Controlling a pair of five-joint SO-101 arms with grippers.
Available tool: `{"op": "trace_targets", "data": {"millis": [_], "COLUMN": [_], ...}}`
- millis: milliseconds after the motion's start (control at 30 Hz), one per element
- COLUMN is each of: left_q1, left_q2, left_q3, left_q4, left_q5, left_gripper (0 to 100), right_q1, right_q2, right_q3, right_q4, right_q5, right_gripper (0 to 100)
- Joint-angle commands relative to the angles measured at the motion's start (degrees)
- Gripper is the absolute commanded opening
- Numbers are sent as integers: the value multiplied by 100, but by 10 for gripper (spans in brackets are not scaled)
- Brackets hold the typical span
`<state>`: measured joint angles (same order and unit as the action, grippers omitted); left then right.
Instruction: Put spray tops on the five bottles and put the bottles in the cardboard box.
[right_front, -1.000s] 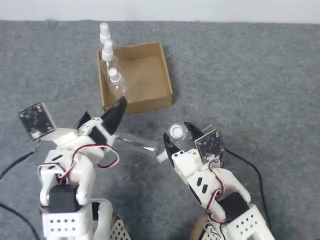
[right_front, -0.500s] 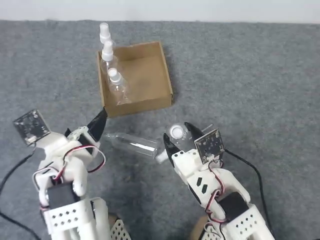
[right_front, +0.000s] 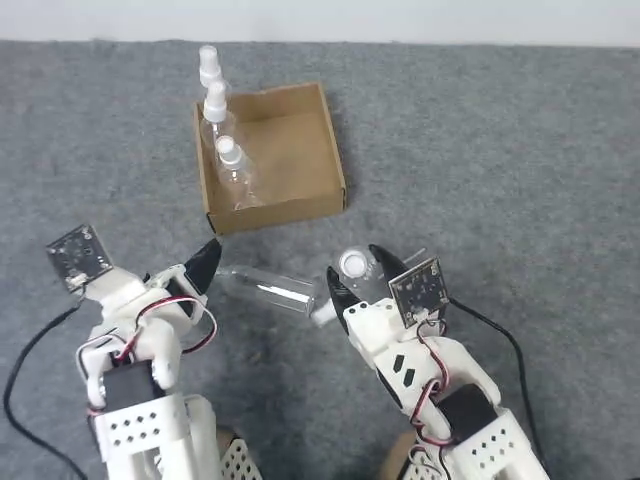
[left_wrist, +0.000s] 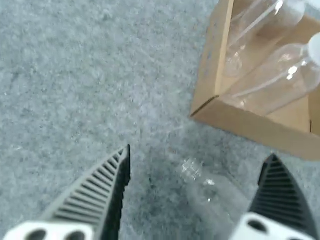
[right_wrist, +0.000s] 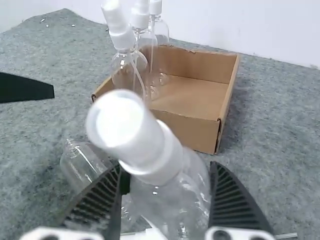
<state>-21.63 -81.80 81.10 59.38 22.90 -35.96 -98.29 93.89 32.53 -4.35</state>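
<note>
At the cardboard box (right_front: 336, 150) stand three bottles (right_front: 234, 168).

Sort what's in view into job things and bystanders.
Job: cardboard box; three topped bottles inside it; bare bottle lying flat; fourth bottle, topped, in the right gripper.
Lying about: grey mat; cable.

I read the left gripper (left_wrist: 195, 200) as angled downward with its jaws spread wide, and its arm stands folded at the near left. The right gripper (right_wrist: 165, 200) is clamped on a capped bottle (right_wrist: 150, 160), and its arm stands folded at the near right.
</note>
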Motion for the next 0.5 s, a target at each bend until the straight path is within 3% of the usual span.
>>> {"op": "trace_targets", "data": {"millis": [0,467], "left_q1": [-9,-26], "left_q2": [-79,-79], "left_q3": [-48,-40], "left_q4": [0,0], "left_q5": [-9,0], "left_gripper": [378,378], "right_q1": [66,286], "right_q2": [-127,-119], "right_q3": [-53,-862], "right_q4": [-84,646], "right_q5": [-18,-9], "right_gripper": [123,127]}}
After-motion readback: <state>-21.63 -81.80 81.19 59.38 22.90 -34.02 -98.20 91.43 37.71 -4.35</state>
